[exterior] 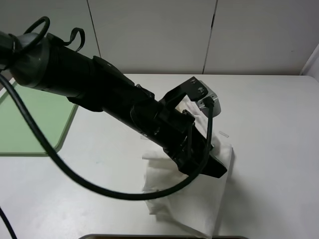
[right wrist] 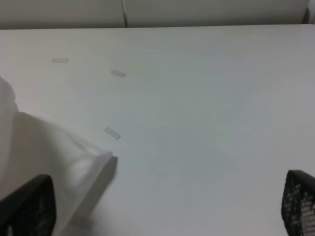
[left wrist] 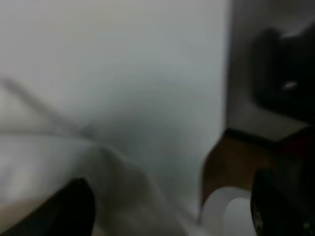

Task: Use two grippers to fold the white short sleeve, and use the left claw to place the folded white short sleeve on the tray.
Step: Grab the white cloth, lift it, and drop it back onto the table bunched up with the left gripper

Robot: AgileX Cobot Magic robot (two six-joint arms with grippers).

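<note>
White short sleeve (exterior: pixel 199 199) lying bunched and partly folded on the white table (exterior: pixel 279 149), toward the near middle of the exterior high view, well apart from the tray (exterior: pixel 30 124). Wrinkled, plain, with a squared folded edge showing in the right wrist view (right wrist: pixel 64 162). Overlapped from above by the left claw (exterior: pixel 202 164), reaching in slantwise from the far left across the middle, black cable (exterior: pixel 75 174) looping beside it. Seen blurred and very close in the left wrist view, cloth (left wrist: pixel 113 123) across the lower left of the picture, dark fingertips (left wrist: pixel 74 206) set apart at either side with fabric between; whether still pinching the cloth or let go, cannot tell. Light green tray flat at the left edge of the table, partly hidden behind the arm. Right gripper (right wrist: pixel 167 206) spread wide, gripping nothing, just beside the shirt's edge, above bare table. Small tape strips (right wrist: pixel 112 133) scattered on the tabletop beyond the shirt.
</note>
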